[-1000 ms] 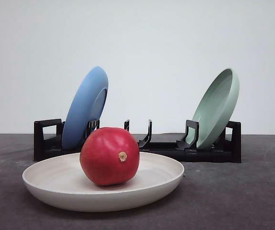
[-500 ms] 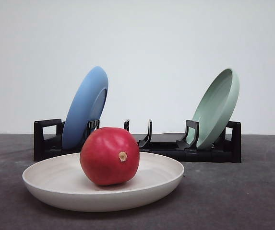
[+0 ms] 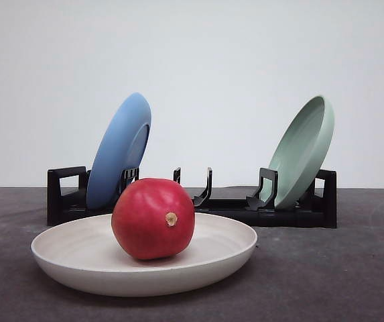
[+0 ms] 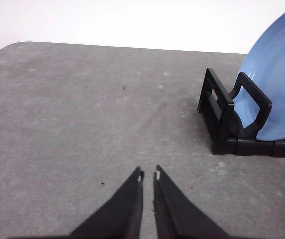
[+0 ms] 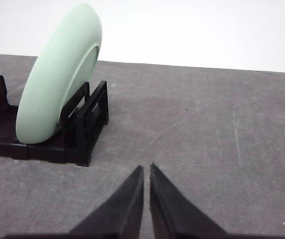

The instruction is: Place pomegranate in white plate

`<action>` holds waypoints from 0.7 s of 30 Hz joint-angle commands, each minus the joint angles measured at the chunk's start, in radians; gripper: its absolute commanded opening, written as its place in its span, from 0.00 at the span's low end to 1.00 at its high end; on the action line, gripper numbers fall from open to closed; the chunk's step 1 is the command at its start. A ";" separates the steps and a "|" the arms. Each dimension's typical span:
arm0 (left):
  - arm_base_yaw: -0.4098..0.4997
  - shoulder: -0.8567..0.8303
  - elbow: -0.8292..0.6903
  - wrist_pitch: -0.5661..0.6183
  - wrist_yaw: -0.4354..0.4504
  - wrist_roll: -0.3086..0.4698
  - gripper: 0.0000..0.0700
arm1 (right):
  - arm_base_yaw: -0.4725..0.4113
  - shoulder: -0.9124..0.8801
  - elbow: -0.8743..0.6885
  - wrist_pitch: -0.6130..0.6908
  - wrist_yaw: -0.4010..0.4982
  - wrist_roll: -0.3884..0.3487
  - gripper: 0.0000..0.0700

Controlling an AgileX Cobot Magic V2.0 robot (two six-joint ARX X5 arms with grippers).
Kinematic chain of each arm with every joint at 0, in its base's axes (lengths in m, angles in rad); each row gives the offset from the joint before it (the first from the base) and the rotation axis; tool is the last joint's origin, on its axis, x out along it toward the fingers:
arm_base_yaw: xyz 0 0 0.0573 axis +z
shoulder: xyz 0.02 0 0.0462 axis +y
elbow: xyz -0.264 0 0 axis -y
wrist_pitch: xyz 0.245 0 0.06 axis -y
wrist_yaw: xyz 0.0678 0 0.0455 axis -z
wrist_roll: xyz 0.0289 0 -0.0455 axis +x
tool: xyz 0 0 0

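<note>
One pomegranate (image 3: 153,218) inside white plate (image 3: 78,265) rim, plate rack just behind

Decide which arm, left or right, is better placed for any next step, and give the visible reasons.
Neither clearly. The pomegranate already rests in the white plate. The left gripper is shut near the blue plate, the right gripper shut near the green plate, both empty.

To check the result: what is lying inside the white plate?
The pomegranate rests inside the white plate, stem nub facing the camera. The plate floor under and behind the fruit is hidden.
</note>
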 commanded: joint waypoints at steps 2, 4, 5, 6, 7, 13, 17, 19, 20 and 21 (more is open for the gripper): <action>0.000 0.000 -0.011 0.000 -0.003 0.010 0.02 | 0.001 -0.003 -0.004 0.012 0.000 -0.001 0.02; 0.000 0.000 -0.011 0.000 -0.003 0.010 0.02 | 0.001 -0.003 -0.004 0.012 0.000 -0.001 0.02; 0.000 0.000 -0.011 0.000 -0.003 0.010 0.02 | 0.001 -0.003 -0.004 0.012 0.000 -0.001 0.02; 0.000 0.000 -0.011 0.000 -0.003 0.010 0.02 | 0.001 -0.003 -0.004 0.012 0.000 -0.001 0.02; 0.000 0.000 -0.011 0.000 -0.003 0.010 0.02 | 0.001 -0.003 -0.004 0.012 0.000 -0.001 0.02; 0.000 0.000 -0.011 0.000 -0.003 0.010 0.02 | 0.001 -0.003 -0.004 0.012 0.000 -0.001 0.02; 0.000 0.000 -0.011 0.000 -0.003 0.010 0.02 | 0.001 -0.003 -0.004 0.012 0.000 -0.001 0.02; 0.000 0.000 -0.011 0.000 -0.003 0.010 0.02 | 0.001 -0.003 -0.004 0.012 0.000 -0.001 0.02; 0.000 0.000 -0.011 0.000 -0.003 0.010 0.02 | 0.001 -0.003 -0.004 0.012 0.000 -0.001 0.02; 0.000 0.000 -0.011 0.000 -0.003 0.010 0.02 | 0.001 -0.003 -0.004 0.012 0.000 -0.001 0.02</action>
